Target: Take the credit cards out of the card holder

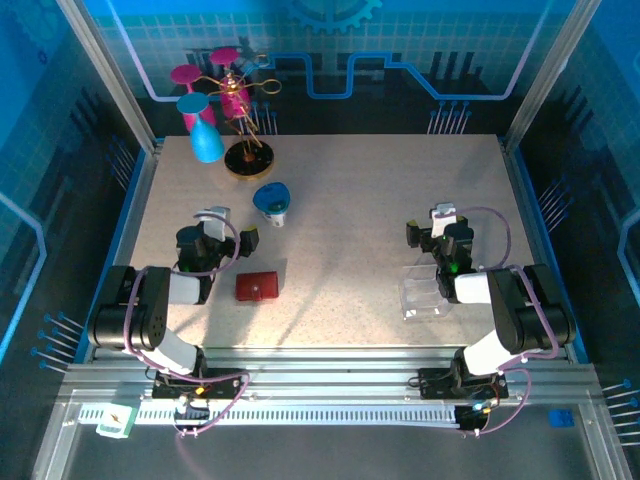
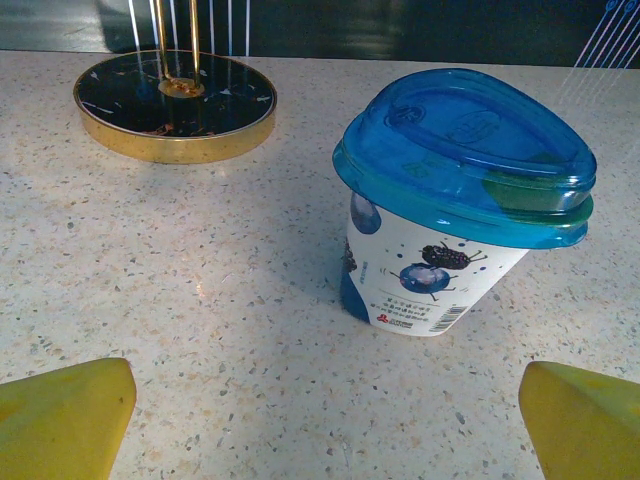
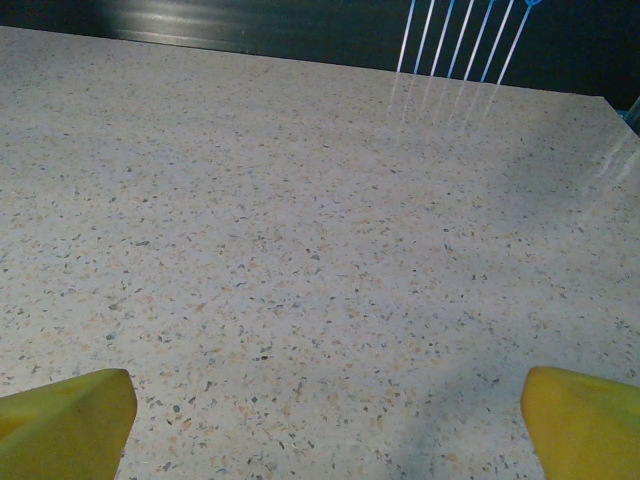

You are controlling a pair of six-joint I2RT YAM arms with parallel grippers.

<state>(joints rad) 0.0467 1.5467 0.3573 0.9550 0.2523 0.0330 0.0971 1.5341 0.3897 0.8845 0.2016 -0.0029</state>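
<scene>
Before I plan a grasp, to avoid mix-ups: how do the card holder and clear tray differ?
The card holder is red, the clear tray see-through. The card holder lies flat and shut; the clear tray has raised walls. The card holder lies on the left half of the table, the clear tray on the right. Both rest near its front edge.

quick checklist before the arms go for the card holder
1. Left gripper open: ok.
2. Right gripper open: ok.
3. Holder lying free on the table, nothing touching it: ok.
4. Holder opened: not ok, it lies folded shut.
5. Cards inside: cannot tell while it is shut.
6. Left gripper aimed at the holder: not ok, it faces the cup.
</scene>
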